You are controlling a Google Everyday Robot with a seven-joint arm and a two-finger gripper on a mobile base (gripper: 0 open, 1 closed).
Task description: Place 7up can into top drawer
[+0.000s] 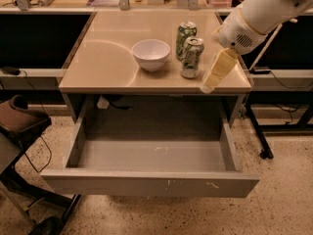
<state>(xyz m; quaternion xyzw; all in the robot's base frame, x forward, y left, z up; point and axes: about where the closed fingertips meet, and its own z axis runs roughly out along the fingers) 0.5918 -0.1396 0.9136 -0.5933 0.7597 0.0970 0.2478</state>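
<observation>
The 7up can, silvery-white with green markings, stands upright near the table's front right. A darker green can stands just behind it. My gripper hangs from the white arm, pointing down and left. It is just to the right of the 7up can, over the table's front right edge, and holds nothing. The top drawer is pulled fully out below the tabletop, and its grey inside holds nothing.
A white bowl sits on the beige table, left of the cans. A dark chair stands at the left beside the drawer. A desk leg and cables are at the right. Shelves with clutter run along the back.
</observation>
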